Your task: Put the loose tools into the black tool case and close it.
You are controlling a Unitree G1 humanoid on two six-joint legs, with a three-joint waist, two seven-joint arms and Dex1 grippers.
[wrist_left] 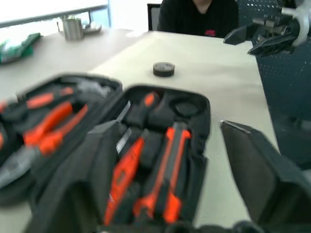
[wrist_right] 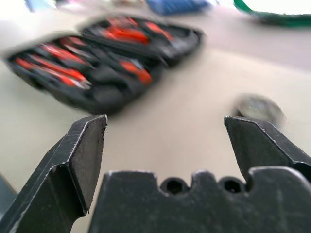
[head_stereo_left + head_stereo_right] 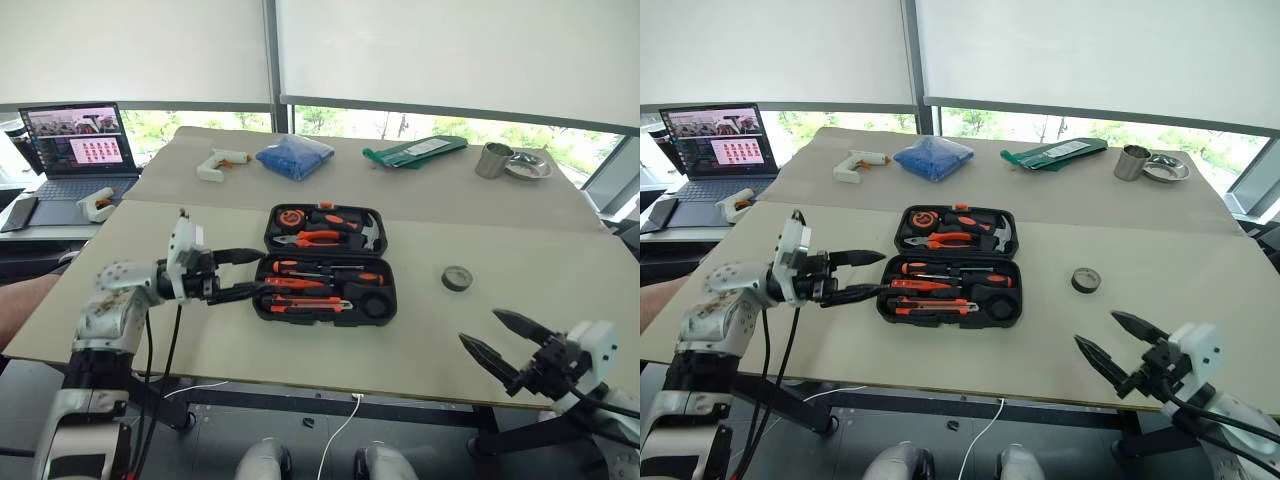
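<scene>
The black tool case (image 3: 325,262) lies open in the middle of the table. Its near half holds orange-and-black screwdrivers and a utility knife (image 3: 305,303). Its far half holds pliers and a hammer. A small dark tape roll (image 3: 457,278) sits loose on the table to the right of the case. My left gripper (image 3: 243,273) points level at the case's left edge, open and empty. My right gripper (image 3: 479,326) hovers open and empty near the table's front right edge, short of the tape roll (image 2: 257,108). The left wrist view looks across the case (image 1: 146,145) to the roll (image 1: 163,69).
At the back stand a white glue gun (image 3: 222,163), a blue bag (image 3: 295,155), a green pouch (image 3: 415,150), a metal cup (image 3: 493,160) and a dish (image 3: 528,167). A laptop (image 3: 75,150) and another glue gun (image 3: 97,205) sit far left. A person in black (image 1: 199,17) sits beyond the table's right end.
</scene>
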